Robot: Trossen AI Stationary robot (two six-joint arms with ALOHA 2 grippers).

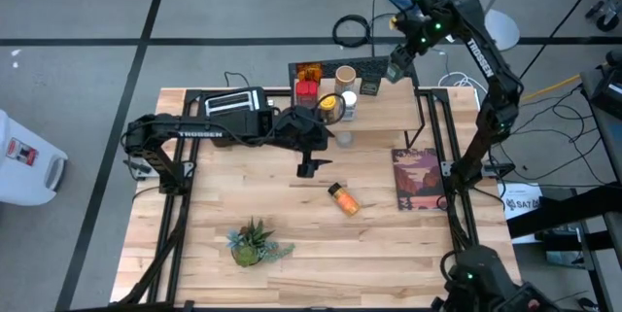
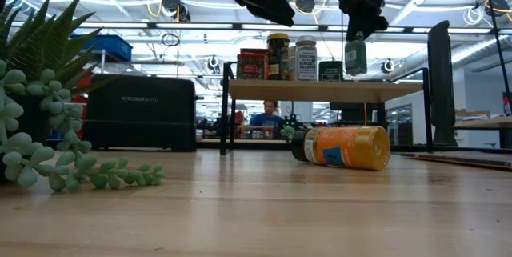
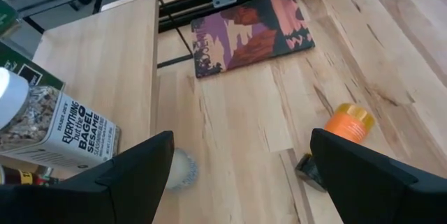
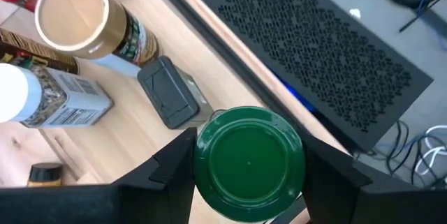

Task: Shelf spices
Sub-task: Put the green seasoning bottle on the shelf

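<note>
Nearest the low camera, a small green potted plant (image 2: 40, 121) is seen at the table's front, on the left arm's side. Past it, mid-table, an orange bottle (image 2: 342, 146) is found lying on its side, well apart from the shelf. A picture book (image 1: 418, 178) is laid flat toward the right arm's edge of the wooden tabletop (image 1: 292, 244).

The left gripper (image 1: 309, 164) is held over the table just in front of the shelf, its fingers (image 3: 133, 175) spread wide with nothing between them; the fallen orange bottle shows on the table ahead of it in the wrist view.

Farther back, the shelf (image 2: 324, 90) is seen with its light plank top carrying a row of spices: a red tin (image 2: 253, 64), a yellow-lidded jar (image 2: 278, 55), a white-capped shaker (image 2: 306, 58) and a dark square tin (image 2: 330, 70). A tan-lidded jar (image 4: 73, 13) stands beside the shaker. A black toaster (image 2: 140, 113) is set beside the shelf.

At the shelf's far end, the right gripper (image 4: 250, 161) is closed around a green-capped jar (image 4: 249, 161), held by its sides above the plank near the dark square tin; in the low view the jar hangs clear of the plank.

Beyond the table, a person is seen seated in the room.
</note>
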